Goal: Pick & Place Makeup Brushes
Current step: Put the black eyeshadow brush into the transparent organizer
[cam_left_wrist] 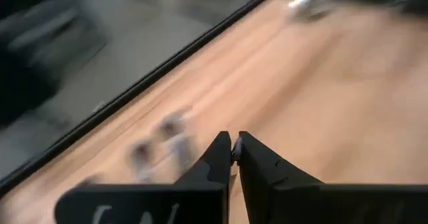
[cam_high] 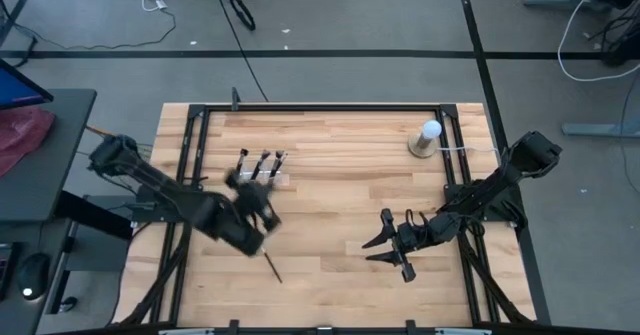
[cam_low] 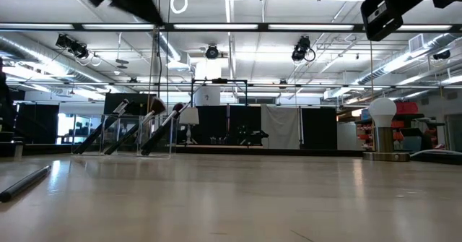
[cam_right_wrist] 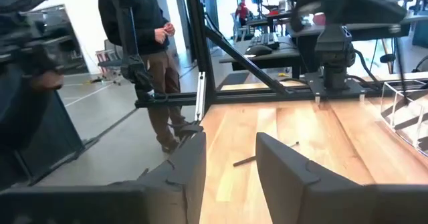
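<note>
Three makeup brushes (cam_high: 260, 163) stand tilted in a clear holder (cam_low: 137, 135) at the table's far left, handles down and tufts up. One more dark brush (cam_high: 272, 267) lies flat on the wood near the front; it also shows in the low view (cam_low: 25, 183) and in the right wrist view (cam_right_wrist: 244, 161). My left gripper (cam_left_wrist: 234, 147) is shut, raised just on the near side of the holder, and I see no brush in it. My right gripper (cam_high: 378, 250) hovers open and empty at the table's right, pointing left.
A white ball lamp on a round base (cam_high: 428, 140) stands at the far right. A black frame rail (cam_high: 320, 107) runs around the table. A person (cam_right_wrist: 144, 23) stands beyond the table's left side. Bare wood lies between the two arms.
</note>
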